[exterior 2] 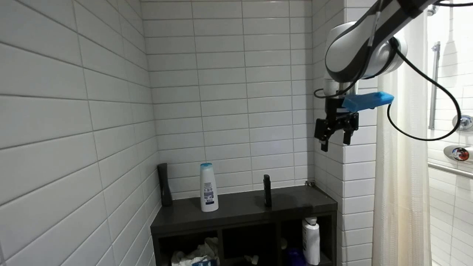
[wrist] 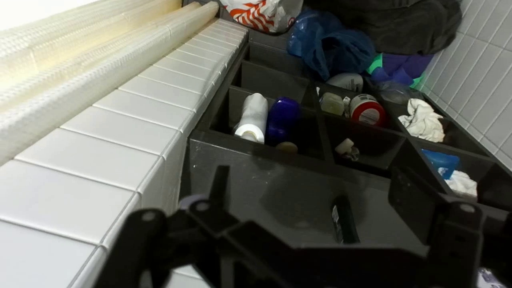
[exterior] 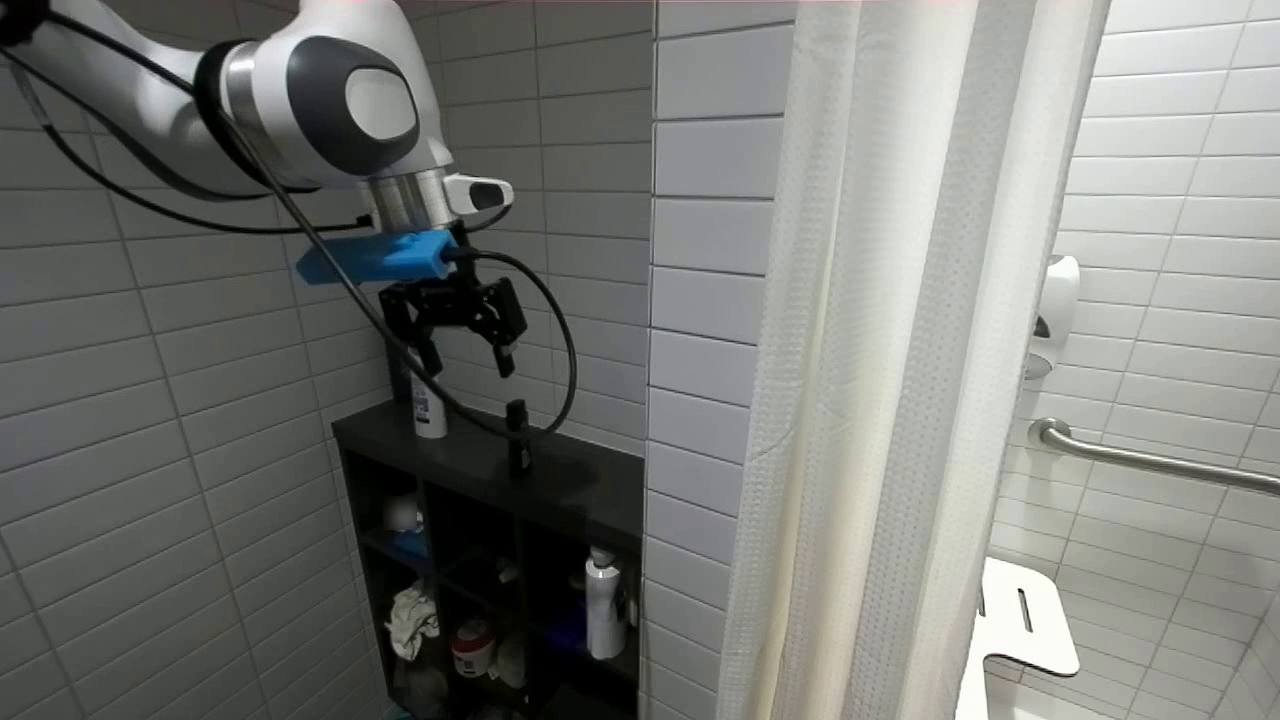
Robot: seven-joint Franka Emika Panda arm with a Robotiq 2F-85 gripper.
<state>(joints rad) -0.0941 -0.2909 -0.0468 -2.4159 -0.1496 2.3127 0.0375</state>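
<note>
Wrist view: end effector point(wrist: 308, 175) spread wide; black container point(wrist: 345, 220) on shelf point(wrist: 250, 178) below.

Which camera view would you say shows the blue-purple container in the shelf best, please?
The wrist view: much of the rounded blue-purple container shows there, beside the white bottle. In both exterior views it is just a dim purple patch beside that bottle.

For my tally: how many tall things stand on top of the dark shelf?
3: in an exterior view, a dark object at left, a white bottle next, a slim black item farther right. None seems hidden.
</note>
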